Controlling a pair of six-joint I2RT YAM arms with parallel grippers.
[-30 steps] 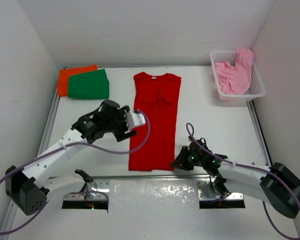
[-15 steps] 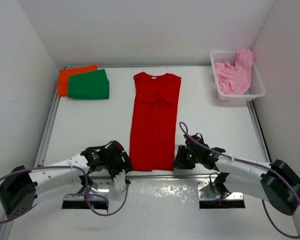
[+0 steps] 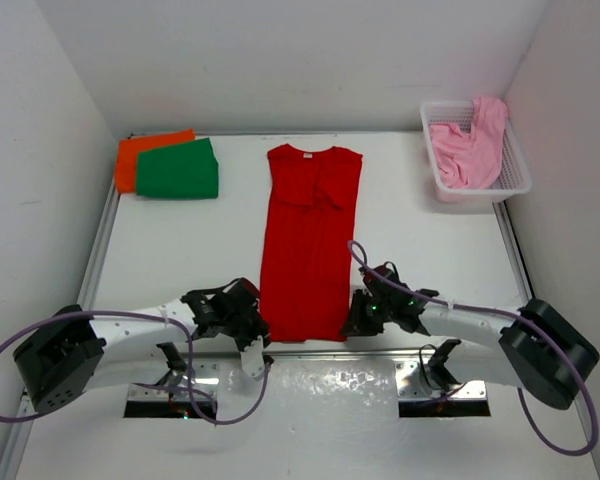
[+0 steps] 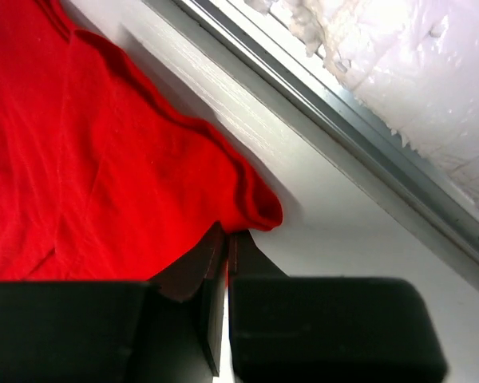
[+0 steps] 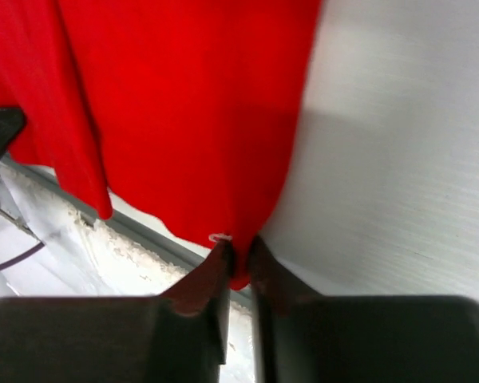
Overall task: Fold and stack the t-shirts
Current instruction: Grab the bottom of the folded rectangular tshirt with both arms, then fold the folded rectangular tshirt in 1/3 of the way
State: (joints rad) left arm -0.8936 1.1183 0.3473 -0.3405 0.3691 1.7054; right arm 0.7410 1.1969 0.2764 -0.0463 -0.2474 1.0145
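The red t-shirt (image 3: pixel 310 240) lies flat and lengthwise in the middle of the table, sleeves folded in, collar at the far end. My left gripper (image 3: pixel 256 328) is shut on its near left hem corner (image 4: pixel 255 209), the fingertips (image 4: pixel 214 249) pinching the cloth. My right gripper (image 3: pixel 352 322) is shut on the near right hem corner, with red cloth (image 5: pixel 184 104) caught between its fingertips (image 5: pixel 219 263). A folded green t-shirt (image 3: pixel 178 170) rests on a folded orange t-shirt (image 3: pixel 130 165) at the far left. The light pink t-shirt (image 3: pixel 465 150) is bunched in the basket.
The white lattice basket (image 3: pixel 510 186) stands at the far right corner. A metal rail (image 3: pixel 310 352) runs along the table's near edge, right behind both grippers. White walls close in the left, right and far sides.
My left arm swung from beside the shirt's middle down to the near left hem corner and shut on it. My right gripper edged in and closed on the near right corner.
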